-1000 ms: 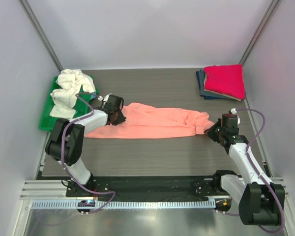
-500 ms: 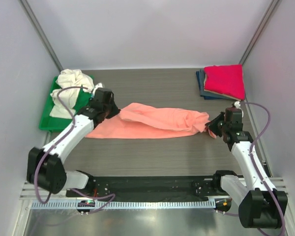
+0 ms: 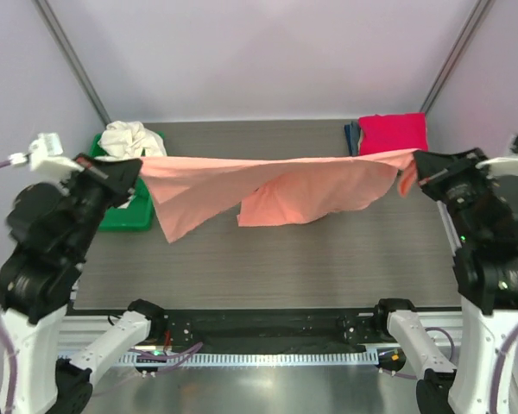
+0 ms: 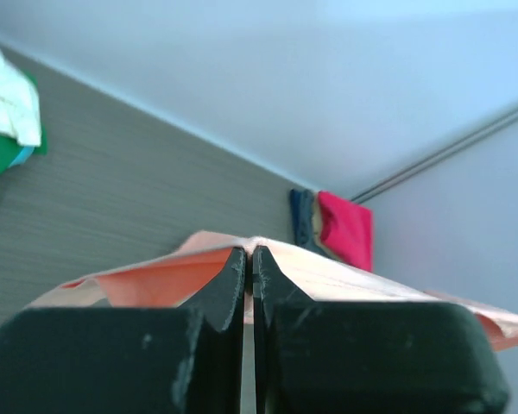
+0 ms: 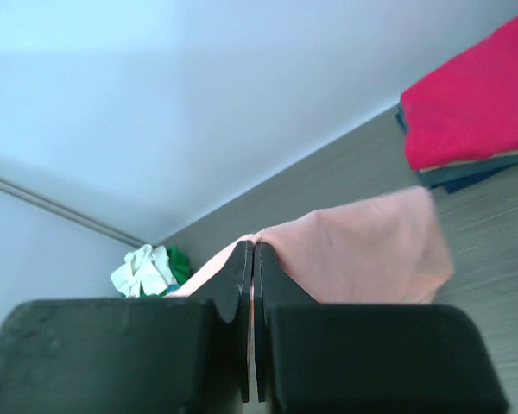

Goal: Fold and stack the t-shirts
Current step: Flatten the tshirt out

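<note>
At my far left, one cream-white t-shirt [image 3: 129,138] lies crumpled on the single green tray [image 3: 125,216], which sits at the worktop's left edge. My left tool [image 3: 136,166] is raised well above the worktop [image 3: 268,267], its two fingers pressed together on one end of the salmon-pink t-shirt [image 3: 276,185]. In the left wrist view, the pink cloth is nipped between the black fingertips.

That one pink shirt hangs in the air between my two tools. Its upper edge is pulled into a nearly straight line, and the loose cloth sags below in two drooping flaps, clear of the surface.

My right tool [image 3: 417,166] pinches the other end the same way, fingers closed on the cloth, with a small tail of pink hanging past it.

Behind it, in the far right corner, one folded magenta-red t-shirt [image 3: 393,134] lies on top of the dark blue t-shirts [image 5: 466,177]. I cannot count those; only their edges show.

The worktop is grey with a fine wood grain. Plain pale walls [image 3: 268,60] close it in on three sides, with a slanting metal post [image 3: 73,65] at each back corner. A perforated metal rail [image 3: 242,358] runs along the near edge.
</note>
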Motion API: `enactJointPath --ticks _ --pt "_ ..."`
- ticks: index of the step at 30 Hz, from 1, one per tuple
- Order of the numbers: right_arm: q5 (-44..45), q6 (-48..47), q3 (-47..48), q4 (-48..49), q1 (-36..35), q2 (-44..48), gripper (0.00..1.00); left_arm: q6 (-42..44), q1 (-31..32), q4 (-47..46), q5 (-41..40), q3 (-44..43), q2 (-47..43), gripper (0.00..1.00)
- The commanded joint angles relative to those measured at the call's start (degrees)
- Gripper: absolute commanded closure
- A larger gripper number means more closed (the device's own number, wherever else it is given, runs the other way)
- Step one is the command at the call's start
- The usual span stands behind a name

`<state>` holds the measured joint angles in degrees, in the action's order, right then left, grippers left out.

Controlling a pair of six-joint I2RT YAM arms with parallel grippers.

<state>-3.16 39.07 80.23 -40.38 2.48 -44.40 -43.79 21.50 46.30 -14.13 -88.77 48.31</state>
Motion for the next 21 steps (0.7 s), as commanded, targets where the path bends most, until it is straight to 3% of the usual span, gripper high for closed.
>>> enactJointPath --ticks 1,7,12,16,21 --pt "8.42 -3.37 14.99 -9.44 0.24 2.48 0.99 5.02 -0.23 3.45 2.69 -5.0 -4.44 1.0" --pt "13.09 -5.41 32.15 -18.32 -0.11 2.48 0.99 9.06 -0.23 -0.33 7.89 -9.05 -11.57 1.0" --pt "11.78 -7.07 42.02 -20.53 -0.11 -3.48 0.99 11.09 -0.31 2.54 5.43 -15.98 -9.74 1.0" --pt "8.0 -8.04 48.61 -21.4 -0.11 -14.46 0.99 8.55 -0.23 12.3 -3.25 -23.98 3.31 1.0" --pt "3.95 -8.92 43.28 -16.76 -0.11 -33.94 0.99 7.93 -0.4 19.26 -9.24 -26.72 20.74 1.0"
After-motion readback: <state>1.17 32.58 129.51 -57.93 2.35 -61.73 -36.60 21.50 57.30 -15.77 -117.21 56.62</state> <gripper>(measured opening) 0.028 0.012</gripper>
